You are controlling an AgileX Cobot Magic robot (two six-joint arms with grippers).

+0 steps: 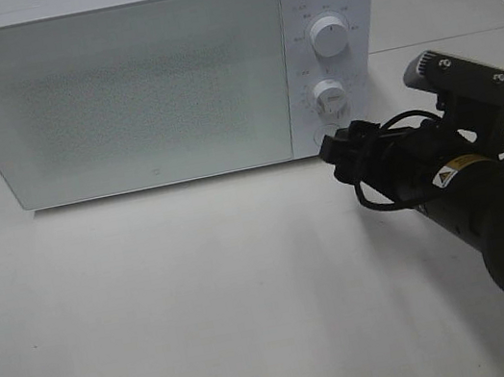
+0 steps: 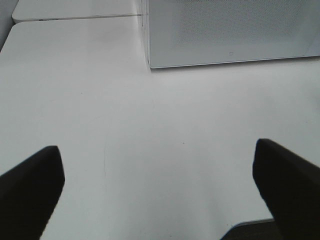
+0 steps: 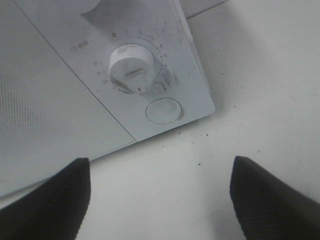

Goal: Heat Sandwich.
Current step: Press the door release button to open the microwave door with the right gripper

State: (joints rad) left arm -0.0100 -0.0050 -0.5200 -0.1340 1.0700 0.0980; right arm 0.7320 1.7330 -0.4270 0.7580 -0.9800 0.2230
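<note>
On the bench [image 1: 204,304], the sandwich is shown in no view; its place cannot be told. The white microwave [image 1: 118,95] is seen with its door shut. The right gripper [image 1: 335,148] is held just before the round button [image 3: 163,110] under the lower dial [image 3: 131,67], its fingers [image 3: 50,200] spread wide and empty. The left gripper [image 2: 160,195] is held low over the bench, its fingers [image 2: 30,190] likewise spread wide, with nothing gripped.

Looks down past left end effector [image 2: 156,147], dark fingers [image 2: 30,192] spread wide with only white surface [image 2: 100,90] between. Meets white microwave [image 2: 230,30] farther on, well apart from fingers, door shut, dotted mesh across front. Catches thin seam [image 2: 75,18] crossing surface beside microwave's corner.
</note>
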